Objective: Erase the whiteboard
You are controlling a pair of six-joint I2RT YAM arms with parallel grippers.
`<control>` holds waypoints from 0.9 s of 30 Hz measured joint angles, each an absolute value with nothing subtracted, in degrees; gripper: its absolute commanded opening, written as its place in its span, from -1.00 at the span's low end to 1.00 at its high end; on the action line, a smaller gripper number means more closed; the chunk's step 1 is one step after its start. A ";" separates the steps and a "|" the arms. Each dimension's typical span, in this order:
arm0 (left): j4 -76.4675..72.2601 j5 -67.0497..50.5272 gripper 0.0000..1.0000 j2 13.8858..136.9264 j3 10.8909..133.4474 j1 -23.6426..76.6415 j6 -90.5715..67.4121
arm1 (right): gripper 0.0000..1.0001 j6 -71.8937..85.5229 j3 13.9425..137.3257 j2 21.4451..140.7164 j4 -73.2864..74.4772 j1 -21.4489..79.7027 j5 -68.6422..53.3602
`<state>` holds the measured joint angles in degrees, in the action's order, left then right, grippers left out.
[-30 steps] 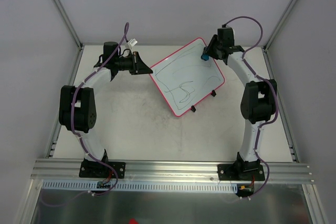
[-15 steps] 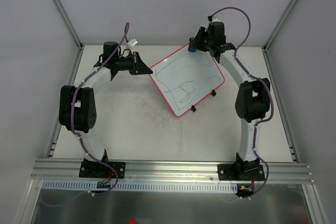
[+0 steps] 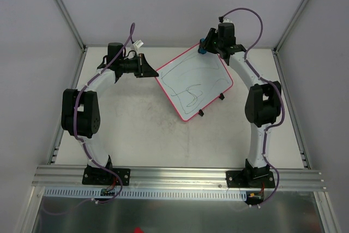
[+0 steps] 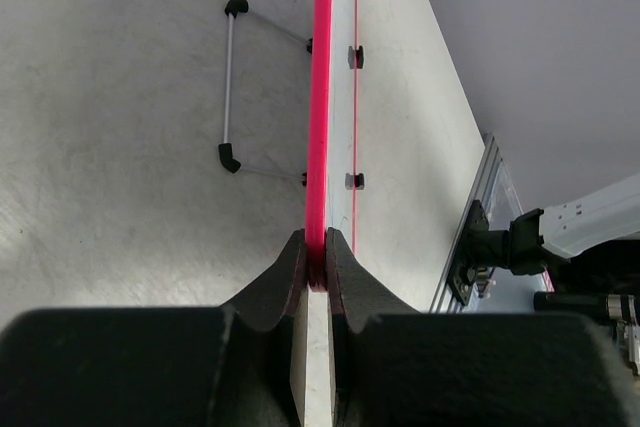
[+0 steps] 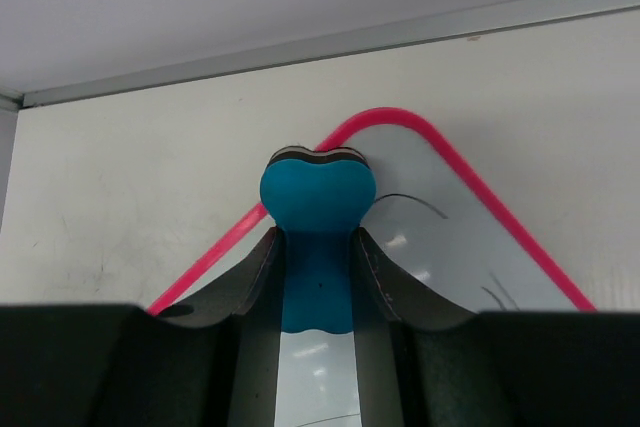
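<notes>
The whiteboard (image 3: 193, 80) lies tilted at the back middle of the table, white with a pink rim and dark scribbled lines. My left gripper (image 3: 151, 71) is shut on its left rim; in the left wrist view the pink rim (image 4: 318, 127) runs edge-on between the jaws of that gripper (image 4: 317, 259). My right gripper (image 3: 204, 46) is shut on a blue bone-shaped eraser (image 5: 317, 237) at the board's far corner (image 5: 400, 122). The eraser's head sits over the corner of the white surface, with a dark line (image 5: 412, 202) just right of it.
The board's wire stand with black feet (image 4: 230, 87) shows under it, and two feet (image 3: 200, 113) stick out on its near edge. Frame posts and an aluminium rail (image 3: 180, 177) bound the table. Grey walls stand close behind the right gripper.
My right gripper has moved with the eraser from the board's right upper part up and left to its far corner. The left gripper and the board have not moved.
</notes>
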<state>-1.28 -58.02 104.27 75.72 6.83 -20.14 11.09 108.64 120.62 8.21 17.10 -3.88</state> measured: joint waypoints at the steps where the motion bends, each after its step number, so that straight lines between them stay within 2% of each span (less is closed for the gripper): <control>1: -1.21 -58.02 -1.00 104.27 75.72 6.83 -20.10 | -0.99 11.53 108.64 120.62 8.49 16.62 -3.70; 10: -0.60 -58.08 -1.00 104.27 76.14 6.83 -19.86 | -0.99 14.13 108.64 121.51 14.33 10.94 -0.84; 27: 0.01 -58.22 -1.00 104.27 76.18 6.83 -18.96 | -0.99 10.00 106.52 120.31 12.58 11.09 -2.42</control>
<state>0.01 -58.22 104.27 76.18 6.83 -18.96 10.00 106.52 120.31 12.58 11.09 -2.42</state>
